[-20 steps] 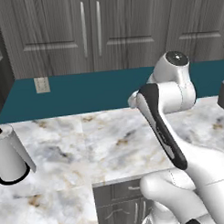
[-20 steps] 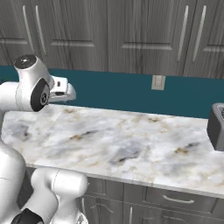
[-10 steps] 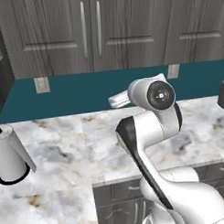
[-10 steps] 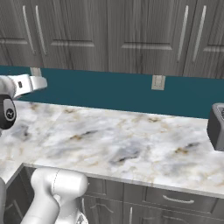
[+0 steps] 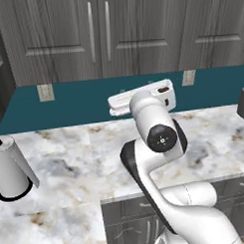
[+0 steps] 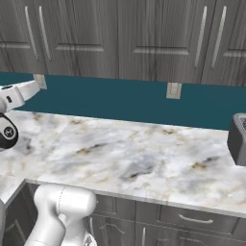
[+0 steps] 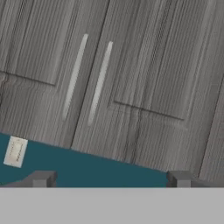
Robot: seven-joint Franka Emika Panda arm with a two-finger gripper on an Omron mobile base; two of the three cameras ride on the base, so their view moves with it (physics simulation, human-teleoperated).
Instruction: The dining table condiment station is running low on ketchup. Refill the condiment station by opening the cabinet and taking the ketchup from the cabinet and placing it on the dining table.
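The cabinet (image 5: 101, 35) is a row of dark grey wood-grain doors above the teal backsplash, all closed. Two long silver handles (image 5: 90, 25) stand side by side at its middle. In the hand view the same doors (image 7: 131, 65) appear tilted, with both handles (image 7: 99, 81) left of centre and some way off. My gripper (image 7: 110, 179) is open, its dark fingertips (image 7: 41, 178) wide apart with nothing between them. The white hand (image 5: 123, 103) hovers above the counter, below the doors and in front of the backsplash. The ketchup is hidden and the dining table is out of view.
A marble counter (image 5: 65, 156) with grey drawers (image 6: 192, 218) runs under the cabinet. A paper towel roll (image 5: 11, 170) stands at its left. A dark toaster (image 6: 238, 139) sits at its right. Wall outlets (image 6: 173, 90) are set in the backsplash.
The arm has swung round and turned its hand, still level with the backsplash, now pointing at the cabinet doors. The base has not moved.
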